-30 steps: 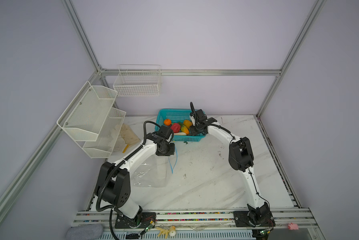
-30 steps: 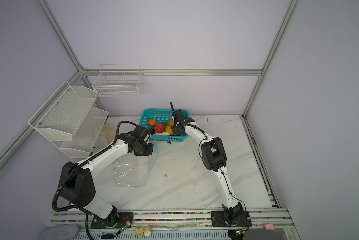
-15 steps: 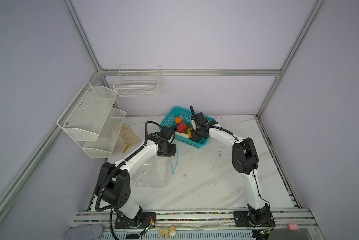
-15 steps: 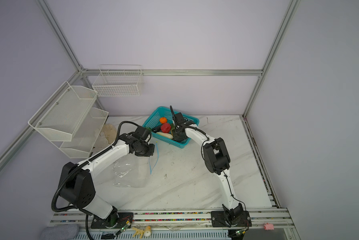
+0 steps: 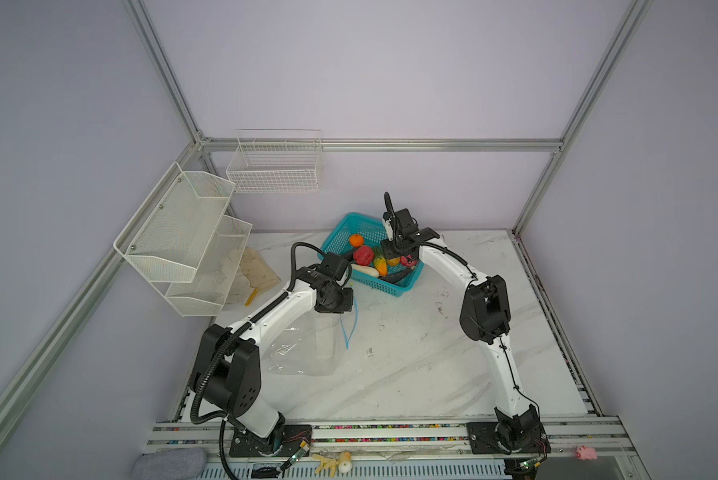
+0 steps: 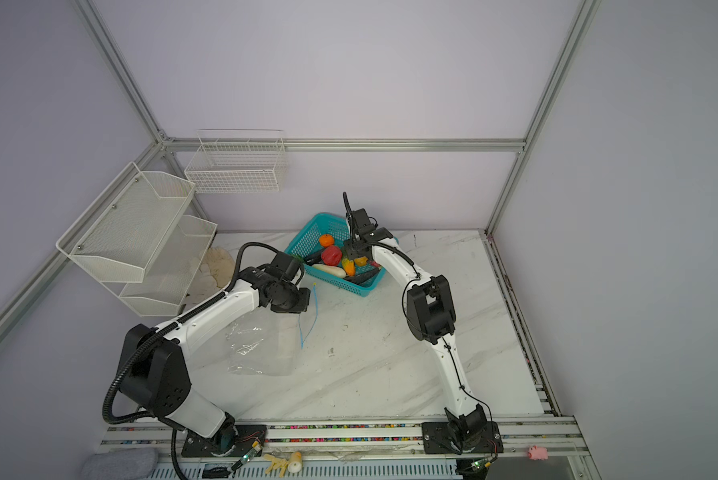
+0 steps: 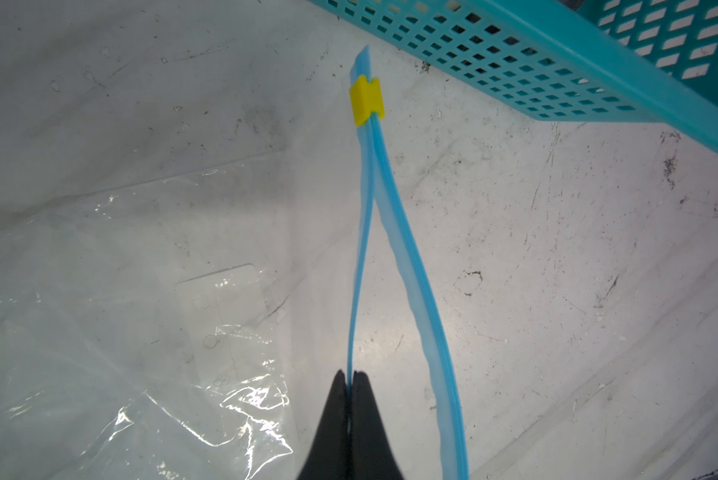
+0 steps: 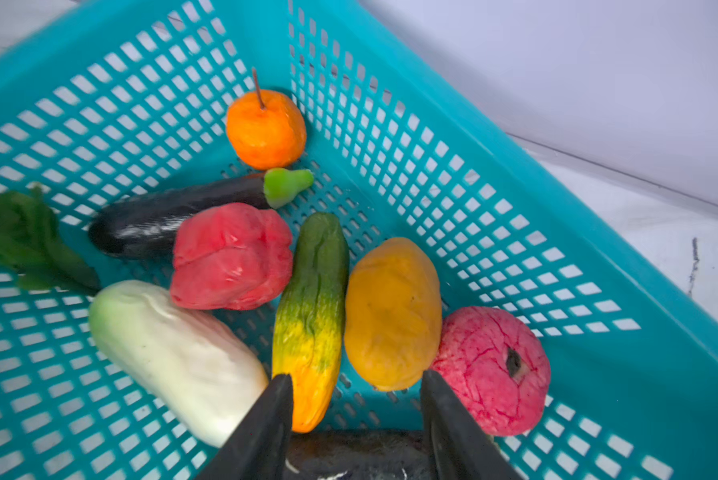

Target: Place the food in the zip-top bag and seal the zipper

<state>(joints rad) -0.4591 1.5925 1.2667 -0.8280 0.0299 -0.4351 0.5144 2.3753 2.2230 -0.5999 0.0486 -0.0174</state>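
The food lies in a teal basket (image 8: 390, 124): an orange (image 8: 266, 129), a dark eggplant (image 8: 174, 216), a red pepper (image 8: 232, 257), a green-yellow cucumber (image 8: 313, 311), a yellow-orange mango (image 8: 392, 311), a pink fruit (image 8: 490, 370) and a white radish (image 8: 174, 353). My right gripper (image 8: 356, 376) hangs part open above the basket, its tips over the food. The clear zip-top bag (image 5: 299, 353) drapes down to the table. My left gripper (image 7: 352, 374) is shut on one lip of the blue zipper (image 7: 407, 249). The mouth gapes, and the yellow slider (image 7: 366, 102) sits at its far end.
The teal basket (image 5: 390, 286) stands askew at the back middle, just beyond the bag's mouth. A white mesh shelf (image 5: 182, 232) and a wire basket (image 5: 274, 166) hang on the walls. A pale cloth (image 5: 253, 270) lies at the back left. Small toys (image 5: 332, 461) sit on the front rail.
The basket has swung round from square to askew, its near corner now toward the front right, with my right gripper above it. My left gripper has kept its hold and barely moved.
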